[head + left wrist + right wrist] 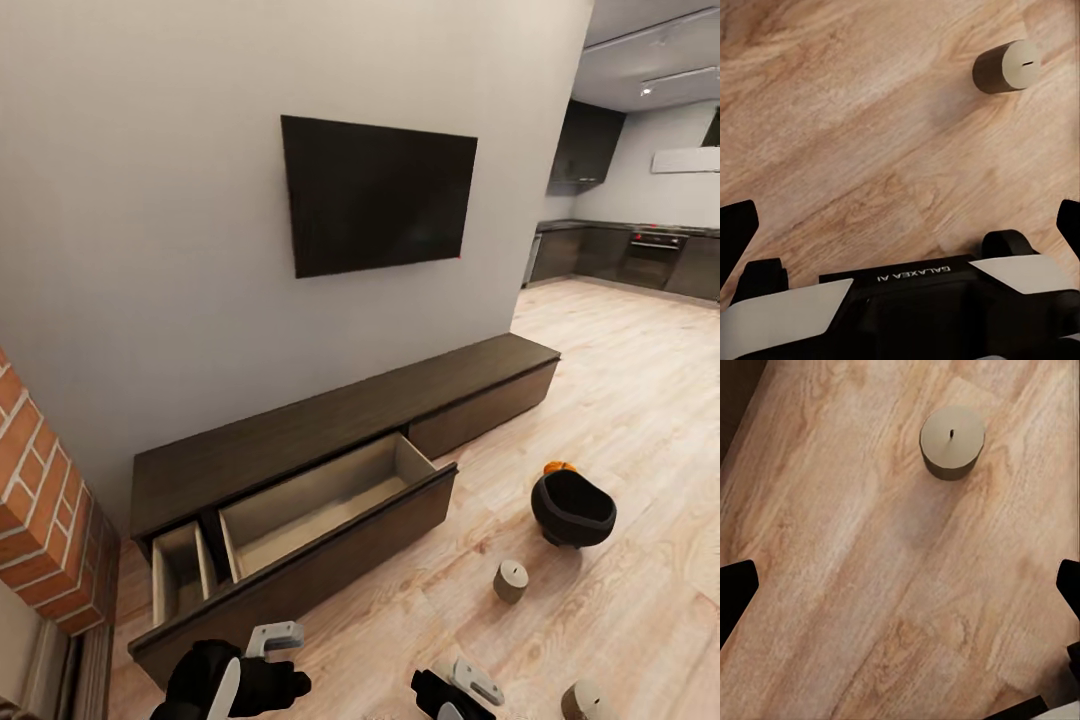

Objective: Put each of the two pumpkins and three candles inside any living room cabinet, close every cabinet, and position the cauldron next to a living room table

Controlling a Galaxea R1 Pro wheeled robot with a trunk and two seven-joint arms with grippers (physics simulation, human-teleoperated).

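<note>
Cabinet [330,440] drawer wide open at 7 o'clock, nothing inside.
Cauldron [572,508] on floor at 4 o'clock, pumpkin [559,467] just behind it; candle [511,580] near, another [582,700] at 5. Left gripper [900,225] and right gripper [900,585] spread wide, holding nothing.

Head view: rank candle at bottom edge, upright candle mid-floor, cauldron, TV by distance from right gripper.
1. Candle at bottom edge, just to the right gripper's right.
2. Upright candle, farther out on the floor.
3. Cauldron, beyond it.
4. TV, on the wall.
</note>
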